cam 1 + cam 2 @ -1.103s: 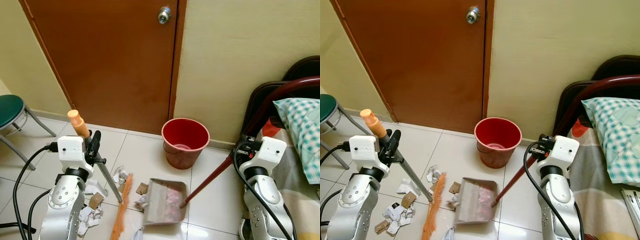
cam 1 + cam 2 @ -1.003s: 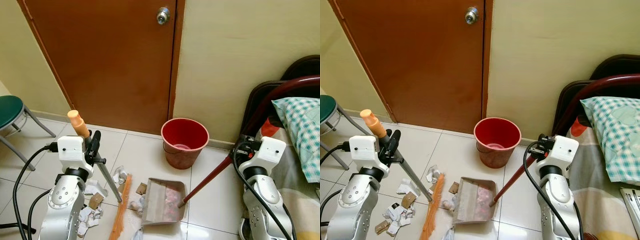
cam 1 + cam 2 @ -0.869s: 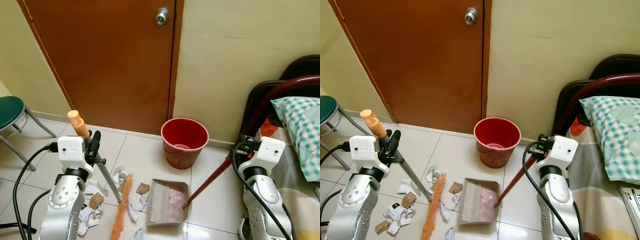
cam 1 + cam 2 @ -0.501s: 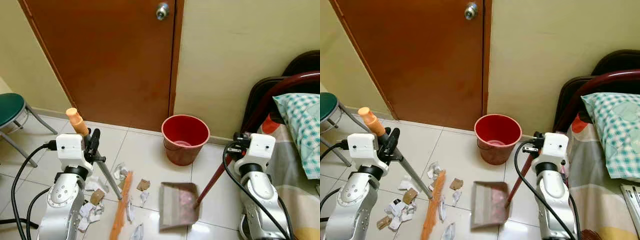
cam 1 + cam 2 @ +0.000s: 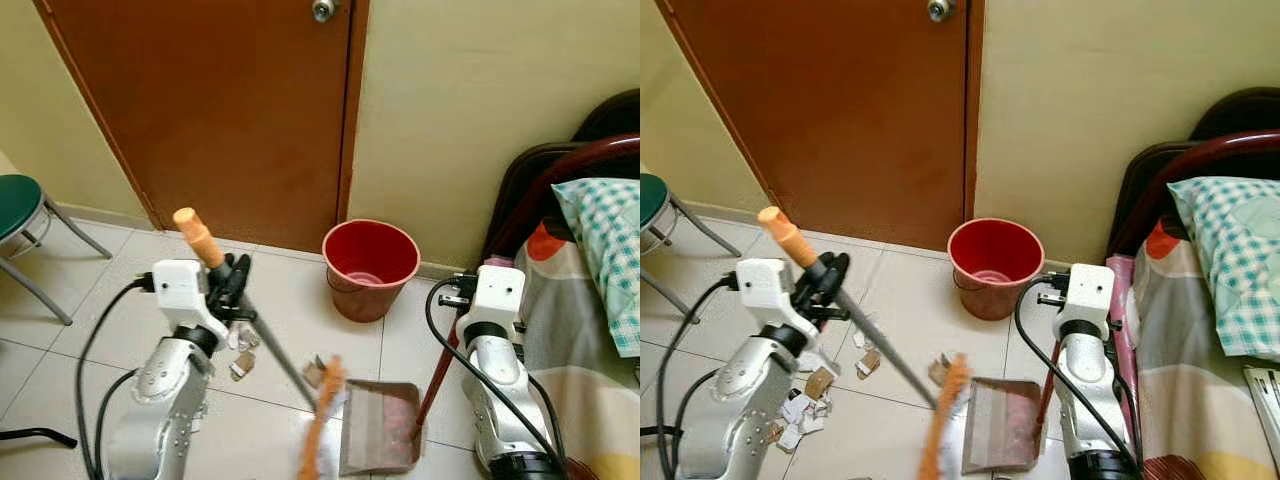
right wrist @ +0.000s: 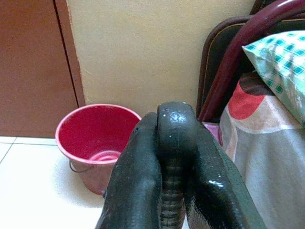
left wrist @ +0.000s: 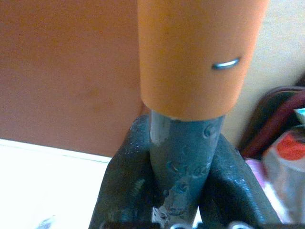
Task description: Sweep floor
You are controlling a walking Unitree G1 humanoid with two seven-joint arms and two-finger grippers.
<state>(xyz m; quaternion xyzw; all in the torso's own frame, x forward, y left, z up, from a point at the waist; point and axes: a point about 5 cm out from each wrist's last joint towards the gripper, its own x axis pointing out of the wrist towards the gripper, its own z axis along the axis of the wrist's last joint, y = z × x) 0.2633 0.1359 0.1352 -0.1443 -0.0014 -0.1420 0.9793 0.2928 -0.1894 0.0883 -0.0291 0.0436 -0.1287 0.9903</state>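
On the tiled floor point(image 5: 290, 300) in front of the brown door point(image 5: 220, 110), I have the broom point(image 5: 262, 340) in my left gripper point(image 5: 232, 285) and the dustpan point(image 5: 380, 428) in my right gripper point(image 5: 462, 298). The left jaws are clamped tight round the broom's grey shaft just below its orange grip, as the left wrist view shows plainly. The shaft slants down to the right, and the orange bristles, blurred, sit near the bottom middle, just beside the dustpan's left edge.

The right jaws are closed on the top of the dustpan's dark red handle; in the right wrist view the black end of that handle sits squeezed between the two fingers point(image 6: 136, 176). The handle runs nearly straight down to the pan, which lies on the floor near me, right of centre, with pinkish marks inside it.

A red bucket point(image 5: 371, 268) stands against the far wall, just right of the door and beyond the dustpan. Paper scraps point(image 5: 815, 385) lie scattered on the tiles to the left, near my left arm, with a few pieces by the bristles. A green stool point(image 5: 25, 215) stands at the far left. On the right is a bed point(image 5: 585, 310) with a checked pillow point(image 5: 605, 250) and a dark curved frame.
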